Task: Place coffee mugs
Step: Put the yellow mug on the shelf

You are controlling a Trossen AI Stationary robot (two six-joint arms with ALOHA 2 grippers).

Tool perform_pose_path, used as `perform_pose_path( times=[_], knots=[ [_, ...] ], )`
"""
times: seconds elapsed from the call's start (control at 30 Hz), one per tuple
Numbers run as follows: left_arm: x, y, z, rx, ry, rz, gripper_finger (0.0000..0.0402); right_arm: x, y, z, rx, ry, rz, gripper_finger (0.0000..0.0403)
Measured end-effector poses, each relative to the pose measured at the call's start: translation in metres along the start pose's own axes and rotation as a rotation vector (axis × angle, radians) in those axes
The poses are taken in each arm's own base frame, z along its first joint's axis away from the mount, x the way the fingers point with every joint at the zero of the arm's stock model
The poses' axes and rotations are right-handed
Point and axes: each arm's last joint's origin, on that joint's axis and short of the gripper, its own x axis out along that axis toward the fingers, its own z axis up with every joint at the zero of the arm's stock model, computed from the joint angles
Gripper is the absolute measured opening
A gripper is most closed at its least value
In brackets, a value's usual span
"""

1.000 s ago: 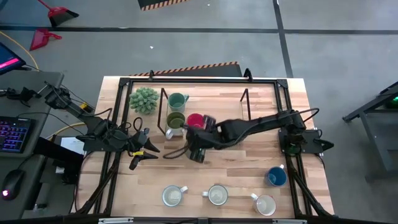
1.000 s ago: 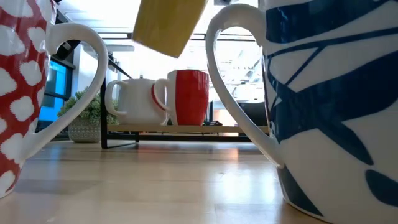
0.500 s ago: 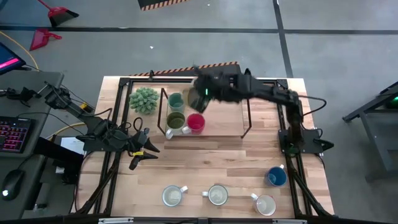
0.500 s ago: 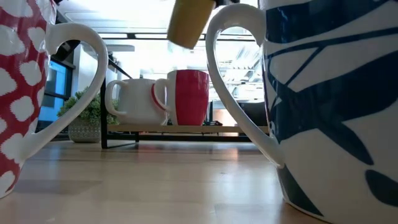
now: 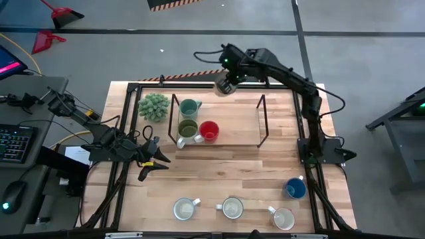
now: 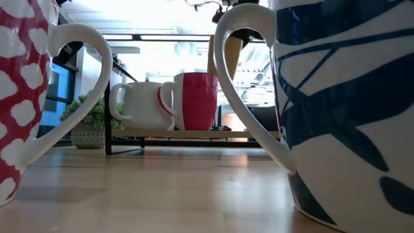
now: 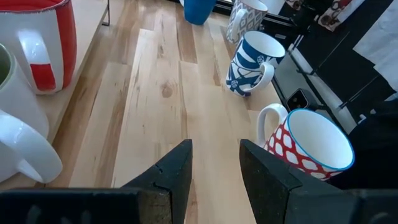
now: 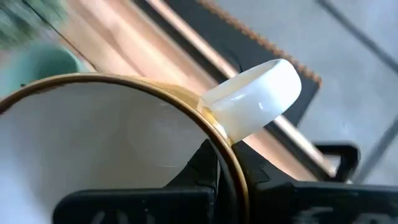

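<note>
My right gripper (image 5: pixel 228 80) is shut on a tan mug (image 5: pixel 224 86) with a gold rim, white inside and white handle (image 8: pixel 255 99), high over the table's far edge. In the low view this mug (image 6: pixel 223 55) shows partly behind a near mug's handle. A teal mug (image 5: pixel 190 107), an olive mug (image 5: pixel 188 127) and a red mug (image 5: pixel 208 131) stand on the black rack (image 5: pixel 261 119). A blue mug (image 5: pixel 295 188) and three white mugs (image 5: pixel 232 208) stand near the front edge. My left gripper (image 5: pixel 147 166) waits open at the table's left. My right gripper pinches the tan mug's rim (image 8: pixel 214 134) right beside the handle, one finger inside the mug and one outside. The fingers come from above, slanting down. The mug is lifted clear of the table and hangs tilted below the fingers.
A spiky green potted plant (image 5: pixel 154 105) stands at the far left beside the rack. In the left wrist view a red-and-white patterned mug (image 7: pixel 311 146) and a blue-and-white mug (image 7: pixel 254 59) stand ahead of the open fingers. Bare wood (image 5: pixel 232 169) lies mid-table.
My right gripper has swung with the tan mug from the middle of the table, near the red mug, toward the far edge and upward, turning its wrist on the way. The mug has stayed in the hold, clear of the table.
</note>
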Motion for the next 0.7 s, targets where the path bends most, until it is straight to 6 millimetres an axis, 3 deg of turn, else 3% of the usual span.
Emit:
perform_pose_path(
  times=[0.43,0.7],
  knots=[
    [0.000,0.000,-0.001,-0.009,0.008,0.005,0.0121,0.088,0.043,-0.001,-0.087,0.139,0.031,0.0000],
    [0.000,0.001,-0.001,-0.031,0.013,0.008,0.0121,0.102,0.058,-0.005,-0.119,0.165,0.095,0.0000]
  ],
)
